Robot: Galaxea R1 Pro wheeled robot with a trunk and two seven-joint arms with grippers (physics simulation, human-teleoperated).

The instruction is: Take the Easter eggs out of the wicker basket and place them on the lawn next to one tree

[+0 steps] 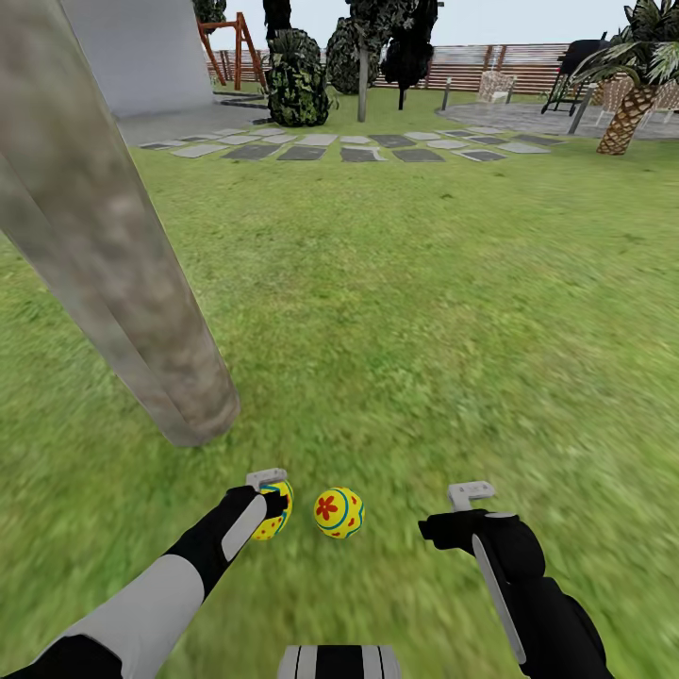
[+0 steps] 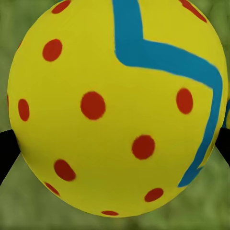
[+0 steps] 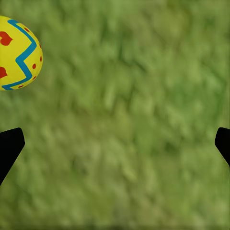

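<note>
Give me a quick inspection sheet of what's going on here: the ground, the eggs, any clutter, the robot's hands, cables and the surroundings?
Surface: lawn, short green grass with yellowish patches.
Job's things: one Easter egg lies on the grass near the foot of the tree trunk; a second egg sits in the left gripper. Third egg and basket: nothing seen.
Clutter: nothing seen near the eggs.
Grippers: left gripper has its jaws closed on the second egg; right gripper hangs over bare grass, jaws wide apart and empty.
Cables: nothing seen.
Surroundings: grey stepping stones, a palm, dark bushes, a slatted fence, a white wall.
</note>
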